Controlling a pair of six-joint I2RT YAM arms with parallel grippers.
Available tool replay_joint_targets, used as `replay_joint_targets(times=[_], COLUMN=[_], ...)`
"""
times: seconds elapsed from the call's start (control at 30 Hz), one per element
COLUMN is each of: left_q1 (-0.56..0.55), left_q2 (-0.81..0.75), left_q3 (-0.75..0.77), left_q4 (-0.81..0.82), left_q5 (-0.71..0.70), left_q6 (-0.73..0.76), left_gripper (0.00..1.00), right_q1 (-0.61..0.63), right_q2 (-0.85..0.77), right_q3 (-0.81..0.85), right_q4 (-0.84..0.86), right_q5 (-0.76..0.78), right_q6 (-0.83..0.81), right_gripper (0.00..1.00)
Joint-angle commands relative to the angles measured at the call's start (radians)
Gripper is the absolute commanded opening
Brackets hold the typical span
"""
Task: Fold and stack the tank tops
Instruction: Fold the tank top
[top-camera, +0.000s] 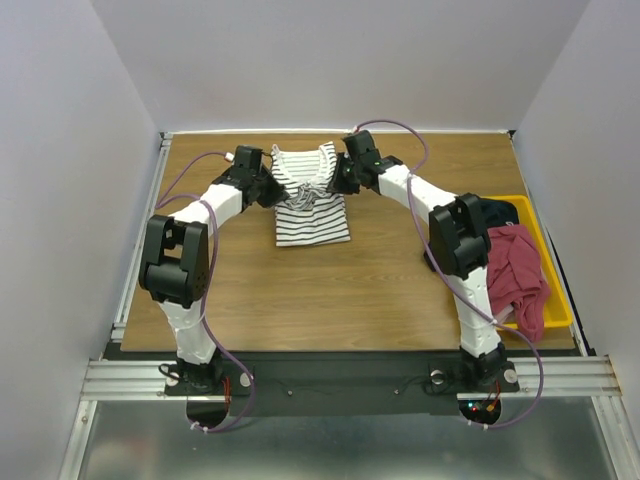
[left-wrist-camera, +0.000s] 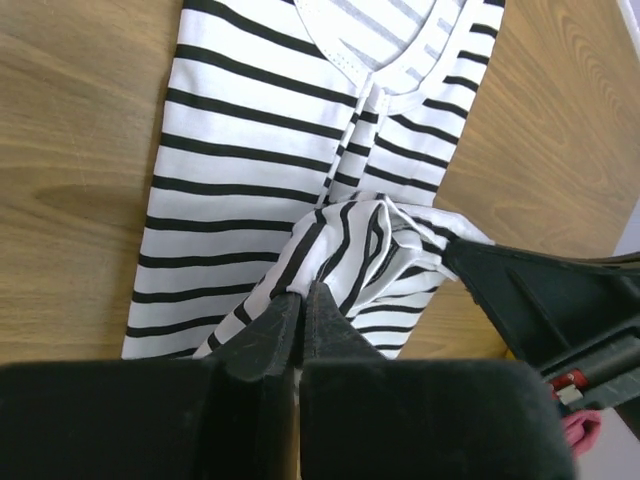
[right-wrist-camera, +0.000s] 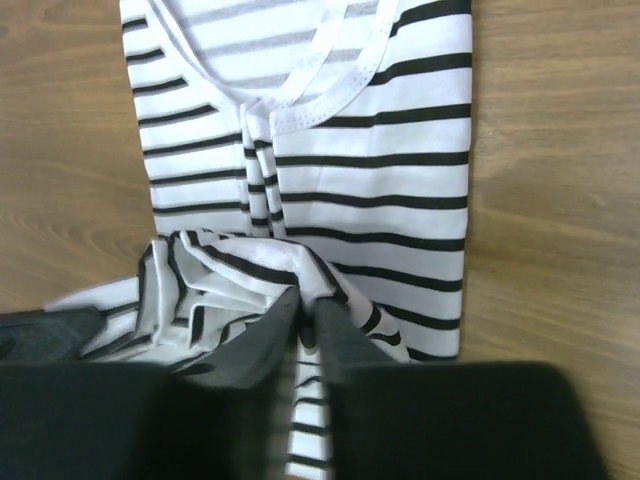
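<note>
The white striped tank top (top-camera: 312, 218) lies on the table at the far middle, its neckline toward the back wall. Its hem is lifted and bunched over its middle. My left gripper (top-camera: 272, 190) is shut on the left part of that bunched cloth (left-wrist-camera: 345, 240). My right gripper (top-camera: 338, 186) is shut on the right part of it (right-wrist-camera: 250, 265). Both hold the cloth a little above the flat part of the top (left-wrist-camera: 250, 130) (right-wrist-camera: 400, 170). The dark red tank top (top-camera: 515, 275) lies crumpled in the yellow bin at the right.
The yellow bin (top-camera: 553, 262) stands at the table's right edge and also holds a dark garment (top-camera: 498, 212). Grey walls close the table at the back and sides. A metal rail (top-camera: 140, 240) runs along the left edge.
</note>
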Motion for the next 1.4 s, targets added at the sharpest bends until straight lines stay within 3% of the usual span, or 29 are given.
replay_joint_targets(times=[0.0,0.03,0.07,0.13,0.2,0.33,0.37,0.43,0.57,0.73,1.03,1.37], left_q1=[0.018,0.022,0.025,0.034,0.039,0.053,0.054,0.053,0.054,0.054,0.059,0.067], left_q2=[0.016,0.016,0.016,-0.003,-0.029,-0.062,-0.07,-0.087,-0.07,-0.012,0.109,0.166], left_q3=[0.036,0.038,0.039,0.033,0.022,0.009,0.002,-0.014,-0.005,0.051,0.171,0.2], left_q4=[0.087,0.091,0.091,0.121,0.13,0.124,0.123,0.108,0.036,0.014,-0.051,-0.054], left_q5=[0.042,0.033,0.03,0.022,0.007,-0.025,-0.031,-0.053,-0.131,-0.171,-0.206,-0.183], left_q6=[0.022,0.028,0.031,0.039,0.043,0.053,0.053,0.049,0.04,0.074,0.102,0.115], left_gripper=[0.25,0.5,0.63,0.8,0.86,0.86,0.84,0.71,0.65,0.58,0.54,0.55], right_q1=[-0.017,-0.019,-0.02,-0.02,-0.02,-0.02,-0.02,-0.017,-0.006,-0.005,-0.005,-0.005], right_q2=[0.027,0.031,0.034,0.031,0.024,-0.013,-0.025,-0.055,-0.039,0.03,0.108,0.166], right_q3=[0.069,0.078,0.089,0.115,0.142,0.132,0.118,0.071,0.046,0.092,0.172,0.238], right_q4=[0.025,0.025,0.027,0.027,0.027,0.027,0.027,0.028,0.031,0.039,0.043,0.045], right_q5=[0.006,0.006,0.008,0.023,0.044,0.064,0.066,0.067,0.101,0.112,0.118,0.156], right_q6=[-0.009,-0.007,-0.009,-0.018,-0.026,-0.039,-0.042,-0.049,-0.075,-0.153,-0.196,-0.233], right_gripper=[0.29,0.4,0.45,0.6,0.68,0.7,0.7,0.69,0.68,0.6,0.57,0.52])
